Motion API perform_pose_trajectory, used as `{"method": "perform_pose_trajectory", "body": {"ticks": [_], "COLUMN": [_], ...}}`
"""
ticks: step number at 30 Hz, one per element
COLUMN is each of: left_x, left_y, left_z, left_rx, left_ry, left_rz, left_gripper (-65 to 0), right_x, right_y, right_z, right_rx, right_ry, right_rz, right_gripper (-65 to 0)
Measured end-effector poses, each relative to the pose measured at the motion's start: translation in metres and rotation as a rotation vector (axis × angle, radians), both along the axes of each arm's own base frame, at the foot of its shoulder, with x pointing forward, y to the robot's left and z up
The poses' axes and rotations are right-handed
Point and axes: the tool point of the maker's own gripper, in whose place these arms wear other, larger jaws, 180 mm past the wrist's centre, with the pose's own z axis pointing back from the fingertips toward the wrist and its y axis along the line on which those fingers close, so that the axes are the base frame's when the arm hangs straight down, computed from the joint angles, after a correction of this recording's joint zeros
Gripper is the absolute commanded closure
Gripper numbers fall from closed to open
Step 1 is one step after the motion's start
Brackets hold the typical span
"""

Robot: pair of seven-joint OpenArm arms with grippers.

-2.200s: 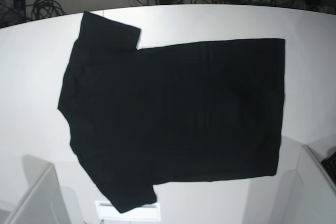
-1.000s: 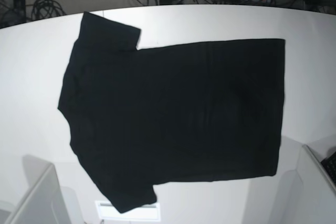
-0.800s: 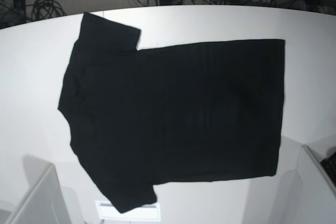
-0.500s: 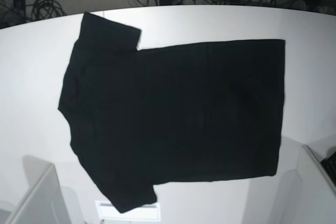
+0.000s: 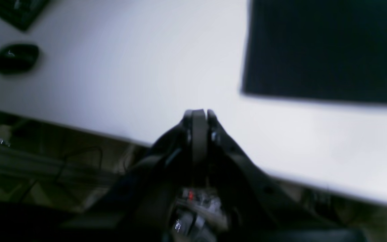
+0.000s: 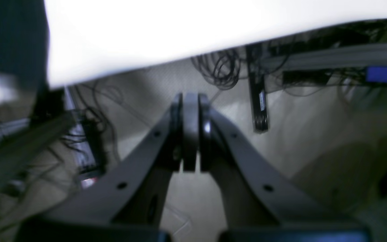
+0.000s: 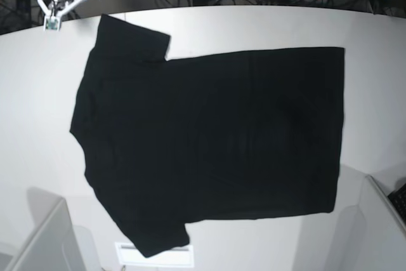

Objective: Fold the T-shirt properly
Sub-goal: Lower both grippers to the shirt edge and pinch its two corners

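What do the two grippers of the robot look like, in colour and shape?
In the wrist views, the left gripper and right gripper are dark, with two flat fingers widening toward the base; the right's have small round holes. In the base view both look white.

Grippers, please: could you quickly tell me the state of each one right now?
Left gripper: closed, holding nothing, above the white table.
Right gripper: closed, holding nothing, beyond the table's edge.
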Motion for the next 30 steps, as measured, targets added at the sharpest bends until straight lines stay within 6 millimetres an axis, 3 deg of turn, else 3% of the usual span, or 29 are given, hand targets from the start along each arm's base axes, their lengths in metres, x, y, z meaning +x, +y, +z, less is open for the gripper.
{"method": "perform_pose_trajectory", "body": {"ticks": [5,8,11,14,15,17,19,22,24,30], "left_x": [0.023,0.043,0.054,0.063,0.066,0.072,0.076,0.079,0.084,0.083], "left_y": [0.002,0.003,0.003,0.003,0.001,-0.010,-0.021,-0.031,-0.032,-0.003], "left_z": [0.005,0.008,0.013,0.016,0.016,0.016,0.012,-0.007,-0.010,-0.010], "left_rx": [0.006,-0.001,-0.004,-0.006,-0.011,-0.043,-0.081,-0.202,-0.320,-0.402], "left_ry": [-0.076,-0.130,-0.170,-0.198,-0.207,-0.216,-0.204,-0.130,-0.127,-0.052], "left_rz": [0.005,0.009,0.007,0.007,-0.001,-0.057,-0.115,-0.127,-0.141,-0.130], "left_gripper": [0.0,0.0,0.0,0.0,-5.1,-17.3,-29.1,-41.6,-44.9,-41.0], "right_x": [0.044,0.070,0.080,0.089,0.091,0.093,0.094,0.088,0.084,0.080], "right_y": [0.022,0.051,0.077,0.095,0.103,0.093,0.066,0.047,0.038,0.027], "right_z": [0.005,0.007,0.004,0.005,0.007,0.014,0.020,0.014,0.005,-0.017], "right_rx": [0.070,0.146,0.211,0.291,0.360,0.443,0.467,0.539,0.576,0.679], "right_ry": [-0.121,-0.162,-0.138,-0.124,-0.142,-0.194,-0.234,-0.207,-0.182,-0.152], "right_rz": [-0.035,0.076,0.186,0.254,0.269,0.199,0.095,0.023,-0.019,-0.082], "right_gripper": [0.0,0.0,-0.8,-20.7,-25.7,-31.5,-32.0,-32.1,-32.1,-32.1]}}
